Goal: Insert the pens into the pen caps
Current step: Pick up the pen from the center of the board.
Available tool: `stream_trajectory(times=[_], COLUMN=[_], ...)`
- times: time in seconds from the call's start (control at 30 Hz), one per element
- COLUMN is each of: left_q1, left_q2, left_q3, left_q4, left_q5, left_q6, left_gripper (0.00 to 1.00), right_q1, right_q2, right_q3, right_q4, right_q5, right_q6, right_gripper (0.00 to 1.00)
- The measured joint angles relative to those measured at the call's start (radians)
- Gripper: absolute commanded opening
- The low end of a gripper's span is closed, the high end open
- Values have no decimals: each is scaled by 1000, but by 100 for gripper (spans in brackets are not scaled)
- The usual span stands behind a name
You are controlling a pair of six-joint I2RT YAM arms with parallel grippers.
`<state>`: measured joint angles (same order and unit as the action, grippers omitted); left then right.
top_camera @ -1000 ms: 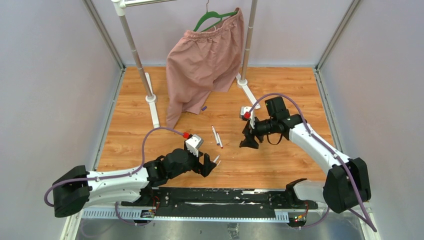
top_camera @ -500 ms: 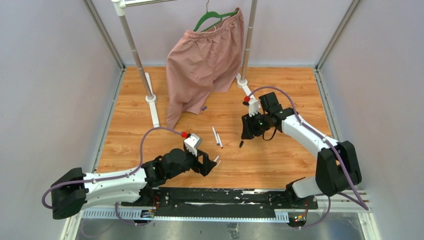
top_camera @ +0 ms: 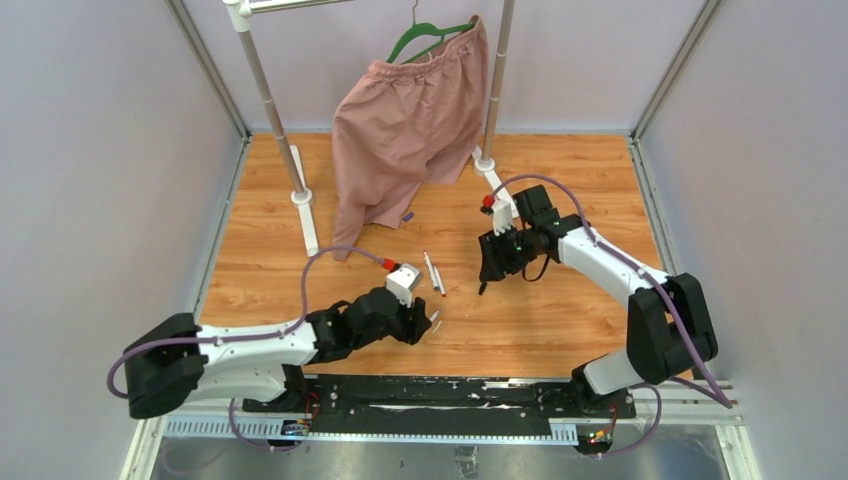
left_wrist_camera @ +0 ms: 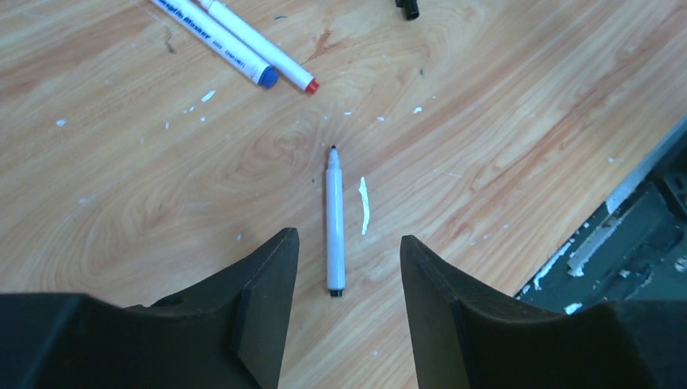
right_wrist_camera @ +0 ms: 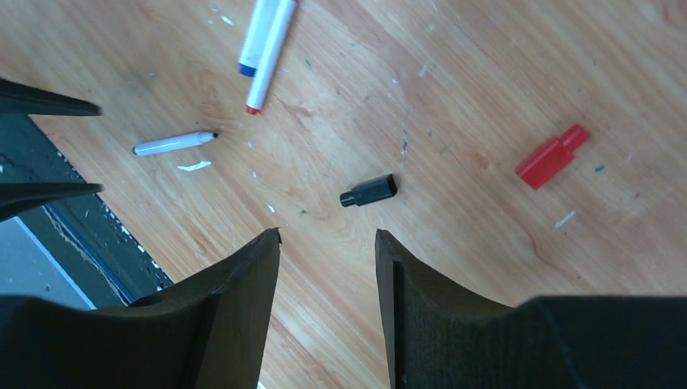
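Three pens: being shown lying loose on the wooden table (left_wrist_camera: pixel 526 97), none being held.
Black-tipped pen (left_wrist_camera: pixel 334 220): being framed by the left gripper (left_wrist_camera: pixel 347 237), its near end lying in the gap between the fingers, untouched.
Left gripper jaws: being held apart, with nothing gripped.
Blue-tipped pen (left_wrist_camera: pixel 212 38) and red-tipped pen (left_wrist_camera: pixel 259 44): being seen side by side, farther off.
Right gripper (right_wrist_camera: pixel 328 235): being held parted and empty, with the black cap (right_wrist_camera: pixel 369 191) lying just ahead of its fingertips.
Red cap (right_wrist_camera: pixel 552 156): being seen well apart from the black one.

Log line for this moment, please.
left claw: open over black-tipped pen | right claw: open near black cap | held: nothing
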<state>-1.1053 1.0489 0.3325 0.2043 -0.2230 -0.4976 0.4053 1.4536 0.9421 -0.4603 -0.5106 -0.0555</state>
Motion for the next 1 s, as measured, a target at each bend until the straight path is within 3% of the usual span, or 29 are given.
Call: stream_trajectory(times=[0.37, 0.6, 1.0], left_q1=[4, 3, -9], left_q2=[316, 441, 533], left_q3=[284, 380, 478], left_q4=[-256, -379, -461], left_q5=[-7, -6, 0], left_q6=[23, 43, 60], left_gripper=[38, 35, 18], right_q1=[-11, -32, -85], right_q2=[-104, -122, -155], right_q3=[19, 19, 18], right_q4=[-12, -21, -29], right_q5=[-196, -241, -307], right_q6=[-241, -264, -263], right_gripper=[53, 53, 53])
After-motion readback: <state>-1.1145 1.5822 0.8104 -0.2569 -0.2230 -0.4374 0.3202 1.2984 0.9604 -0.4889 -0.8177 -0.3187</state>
